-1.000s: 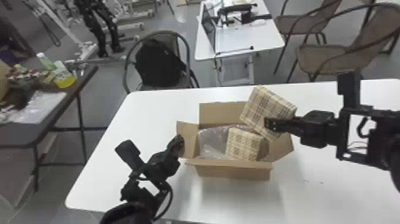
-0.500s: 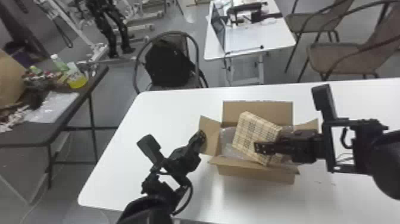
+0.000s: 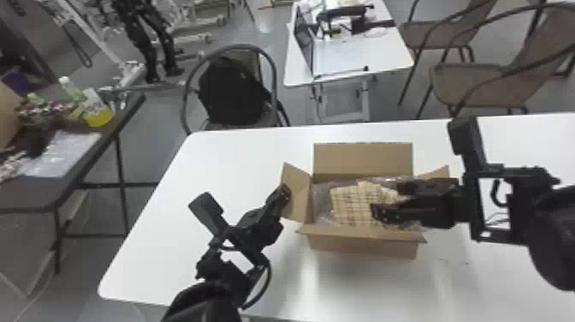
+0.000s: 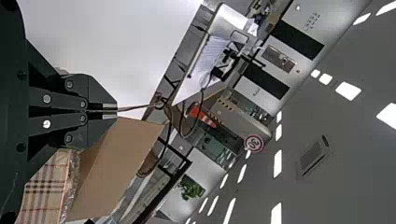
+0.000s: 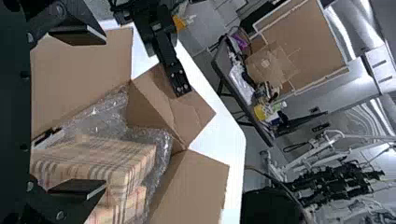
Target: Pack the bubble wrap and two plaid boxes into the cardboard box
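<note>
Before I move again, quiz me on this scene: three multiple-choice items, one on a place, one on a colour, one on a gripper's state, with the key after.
1. Where are the plaid boxes?
A. On the bare table
B. Inside the cardboard box
C. On a chair

2. What colour is the tabletop under the cardboard box?
A. White
B. Green
C. Red

3. Which gripper is open?
A. Left gripper
B. Right gripper
C. Neither

Key:
1. B: they sit between its walls, with bubble wrap around them.
2. A: the surface around the cardboard box is plain white.
3. B: its fingers stand wide apart over the cardboard box, while the left gripper is shut on a flap.
</note>
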Motion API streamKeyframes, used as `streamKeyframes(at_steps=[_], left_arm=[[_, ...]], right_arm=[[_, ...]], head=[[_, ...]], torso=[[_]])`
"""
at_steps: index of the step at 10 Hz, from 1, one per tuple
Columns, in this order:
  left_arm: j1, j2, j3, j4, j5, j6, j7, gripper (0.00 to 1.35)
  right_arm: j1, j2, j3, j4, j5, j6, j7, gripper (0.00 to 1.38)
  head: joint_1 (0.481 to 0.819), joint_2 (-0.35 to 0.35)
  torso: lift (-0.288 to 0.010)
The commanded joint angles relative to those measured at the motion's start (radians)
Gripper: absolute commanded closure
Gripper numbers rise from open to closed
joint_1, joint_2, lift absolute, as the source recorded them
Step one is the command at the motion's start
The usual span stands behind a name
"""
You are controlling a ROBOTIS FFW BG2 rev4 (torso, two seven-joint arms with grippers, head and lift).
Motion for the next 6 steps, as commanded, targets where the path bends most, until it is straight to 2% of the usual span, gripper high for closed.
streamKeyframes(at_steps=[1, 3, 4, 5, 6], left_arm=[[0.000, -0.003, 0.011, 0.000, -0.004, -0.005, 0.002, 1.21], [0.025, -0.003, 0.069, 0.000, -0.007, -0.034, 0.008, 1.21], [0.037, -0.003, 0.120, 0.002, -0.033, -0.065, 0.025, 1.21], [0.040, -0.003, 0.193, 0.006, -0.079, -0.089, 0.046, 1.21], [0.029, -0.003, 0.253, 0.041, -0.090, -0.161, 0.087, 1.21]], right_arm=[[0.101, 0.002, -0.075, -0.125, 0.218, -0.110, -0.003, 0.11], [0.338, 0.002, -0.207, -0.181, 0.192, -0.416, -0.121, 0.11], [0.448, 0.002, -0.254, -0.201, 0.173, -0.498, -0.174, 0.11], [0.516, 0.002, -0.272, -0.209, 0.127, -0.500, -0.229, 0.11], [0.531, 0.002, -0.274, -0.203, 0.101, -0.497, -0.232, 0.11]], head=[[0.695, 0.275], [0.695, 0.205], [0.695, 0.190], [0.695, 0.193], [0.695, 0.220]], torso=[[-0.087], [-0.087], [-0.087], [-0.087], [-0.087]])
